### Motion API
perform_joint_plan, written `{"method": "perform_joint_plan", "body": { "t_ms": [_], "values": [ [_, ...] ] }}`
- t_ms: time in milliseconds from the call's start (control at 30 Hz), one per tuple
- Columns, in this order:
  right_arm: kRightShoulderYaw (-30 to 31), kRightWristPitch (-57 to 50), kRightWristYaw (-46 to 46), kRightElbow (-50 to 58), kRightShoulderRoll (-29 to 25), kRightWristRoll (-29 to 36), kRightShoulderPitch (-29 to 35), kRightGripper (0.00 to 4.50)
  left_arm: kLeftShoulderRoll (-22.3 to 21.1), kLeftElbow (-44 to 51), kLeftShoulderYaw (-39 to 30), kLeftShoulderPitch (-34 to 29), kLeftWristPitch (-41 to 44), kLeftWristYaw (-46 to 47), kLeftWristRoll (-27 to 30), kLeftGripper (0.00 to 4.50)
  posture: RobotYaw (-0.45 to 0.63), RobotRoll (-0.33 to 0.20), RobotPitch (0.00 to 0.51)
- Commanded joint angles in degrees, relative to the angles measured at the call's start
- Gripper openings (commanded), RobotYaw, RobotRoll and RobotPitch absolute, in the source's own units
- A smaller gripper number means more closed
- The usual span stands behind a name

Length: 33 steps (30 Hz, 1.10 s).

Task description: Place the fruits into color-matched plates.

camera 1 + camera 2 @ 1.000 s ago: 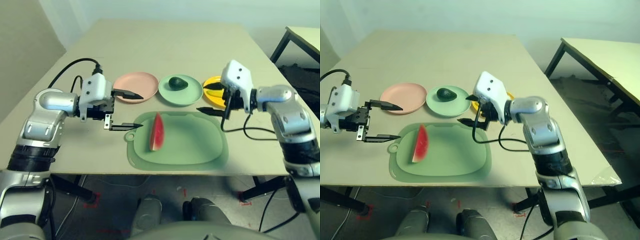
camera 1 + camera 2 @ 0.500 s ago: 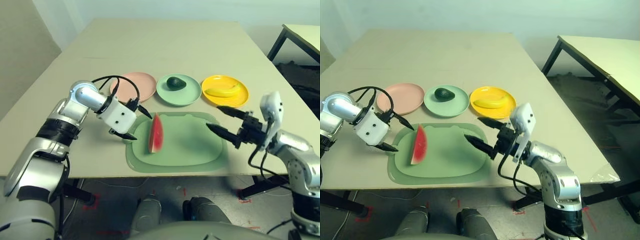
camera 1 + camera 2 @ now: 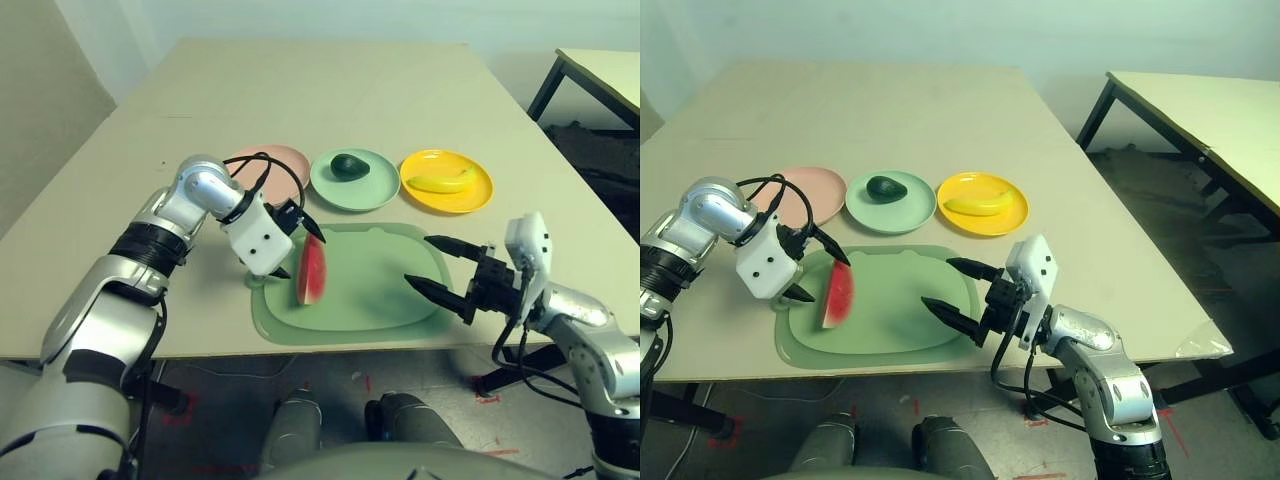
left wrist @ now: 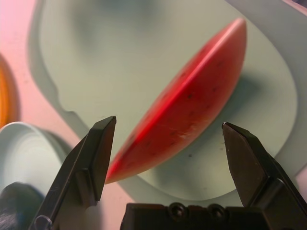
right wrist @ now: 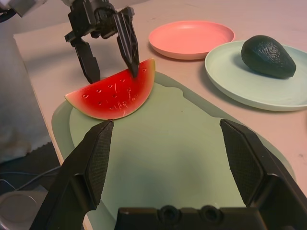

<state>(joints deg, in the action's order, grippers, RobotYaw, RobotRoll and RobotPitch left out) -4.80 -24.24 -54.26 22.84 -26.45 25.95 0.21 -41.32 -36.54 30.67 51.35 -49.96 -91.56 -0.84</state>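
A red watermelon wedge [image 3: 311, 272] with green rind stands on edge on the left part of the pale green tray [image 3: 375, 295]. My left gripper [image 3: 300, 252] is open, its fingers [image 4: 98, 153] on either side of the wedge's far end. My right gripper [image 3: 420, 262] is open and empty over the tray's right edge. The dark avocado [image 3: 349, 165] lies in the mint green plate [image 3: 378, 190]. In the yellow plate [image 3: 475, 190] lies the banana [image 3: 440, 182]. The pink plate [image 5: 192, 38] holds nothing.
The three plates stand in a row just behind the tray. A second table [image 3: 600, 75] stands off to the right. The left arm's black cable [image 3: 262, 165] loops over the pink plate.
My left gripper has swung in from the tray's left side and now straddles the watermelon. My right gripper has pulled back from the yellow plate to the tray's right front.
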Motion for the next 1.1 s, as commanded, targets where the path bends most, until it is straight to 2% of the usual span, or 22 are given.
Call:
{"method": "perform_joint_plan", "body": {
  "t_ms": [33,133,267,500,600,767,900,1033,1100],
  "values": [
    [1.2,1.8,-0.2,-1.4,-0.8,0.2,0.5,4.47,2.3,-3.3,1.1,-0.1,-1.1,3.0,-4.9,4.50,0.04,0.000,0.043],
    [1.9,3.5,-1.5,-1.4,-1.7,0.2,1.5,4.47,3.9,-6.7,1.4,-0.1,-2.3,7.8,-10.5,4.50,0.03,0.000,0.043],
    [4.5,11.8,-7.8,-3.4,-4.8,-2.0,3.3,4.47,6.0,-9.6,1.5,0.4,-1.9,13.7,-15.3,4.50,0.02,0.000,0.047],
    [7.4,17.0,-12.6,-5.8,-9.0,-3.1,3.5,4.47,7.7,-11.0,1.9,0.6,-0.4,17.3,-18.4,4.50,0.02,0.000,0.052],
    [7.8,17.0,-12.3,-6.2,-8.9,-2.8,3.5,4.50,8.1,-10.8,1.8,0.5,0.4,17.6,-18.7,3.88,0.02,0.000,0.054],
    [8.8,16.7,-11.8,-5.6,-8.9,-2.7,3.7,4.50,8.3,-9.6,1.7,-0.4,1.7,16.6,-18.0,2.14,0.02,0.000,0.054],
    [8.9,16.2,-11.0,-5.4,-9.0,-2.6,3.3,4.50,8.0,-8.9,1.6,-1.1,2.4,15.8,-17.8,1.17,0.03,0.000,0.050],
    [9.0,15.8,-10.3,-5.3,-8.9,-2.3,2.9,4.50,7.8,-8.5,1.4,-1.2,3.1,15.3,-17.6,0.02,0.03,0.000,0.049],
    [9.1,15.7,-10.0,-5.1,-8.9,-2.3,2.8,4.50,7.8,-8.3,1.3,-1.3,3.3,15.1,-17.5,0.02,0.03,0.000,0.049]
  ]
}}
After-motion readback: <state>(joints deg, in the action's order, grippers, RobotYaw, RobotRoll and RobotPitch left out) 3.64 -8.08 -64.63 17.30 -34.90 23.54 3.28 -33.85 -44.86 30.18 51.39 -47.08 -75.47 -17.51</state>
